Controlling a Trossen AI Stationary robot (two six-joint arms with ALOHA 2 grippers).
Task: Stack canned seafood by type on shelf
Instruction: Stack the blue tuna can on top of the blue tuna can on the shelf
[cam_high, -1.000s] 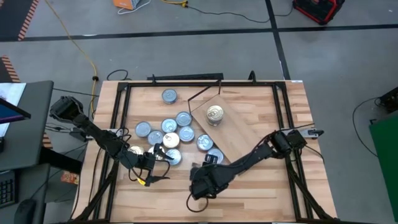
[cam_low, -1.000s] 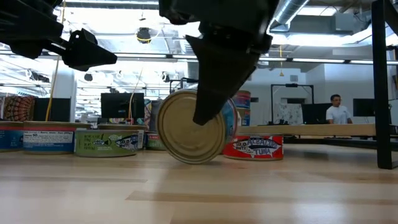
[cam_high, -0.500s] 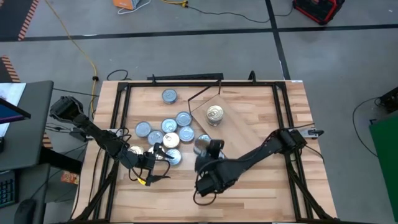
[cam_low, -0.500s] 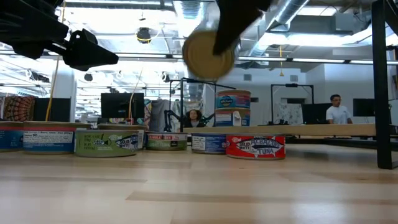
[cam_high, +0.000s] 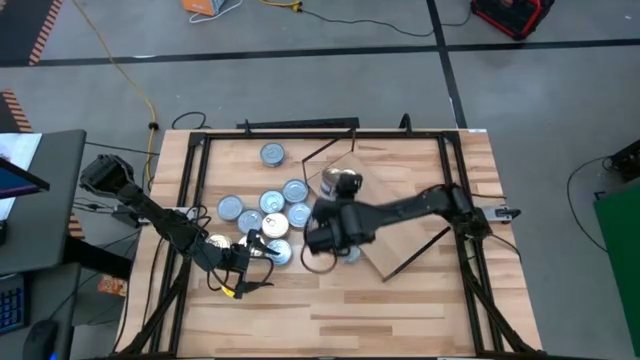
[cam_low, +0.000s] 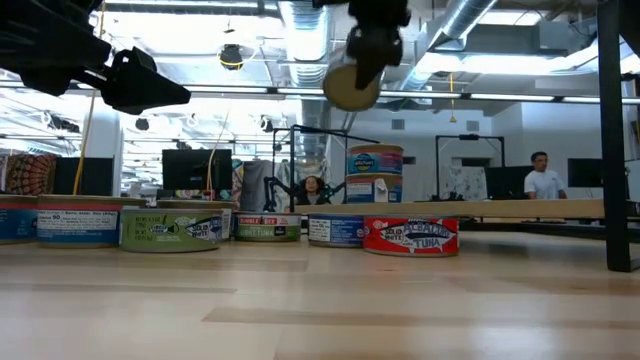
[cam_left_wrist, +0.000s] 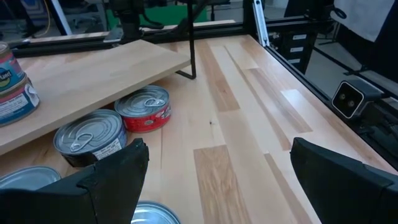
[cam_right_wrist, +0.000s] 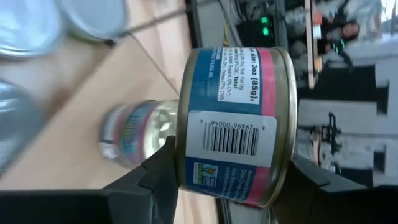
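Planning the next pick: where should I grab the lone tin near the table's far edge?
Take the lone tin across its round side wall, coming from straight above. It lies flat, lid up, with bare tabletop around it, so open fingers should fit on either side.

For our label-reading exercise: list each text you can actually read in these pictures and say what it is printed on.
"ALBACORE TUNA": red tin on the table, low view.
"3oz (85g)": blue and pink tin held in the right end effector.
"9696 00046", barcode digits, uncertain: same tin.
Other tin labels: too small or blurred.
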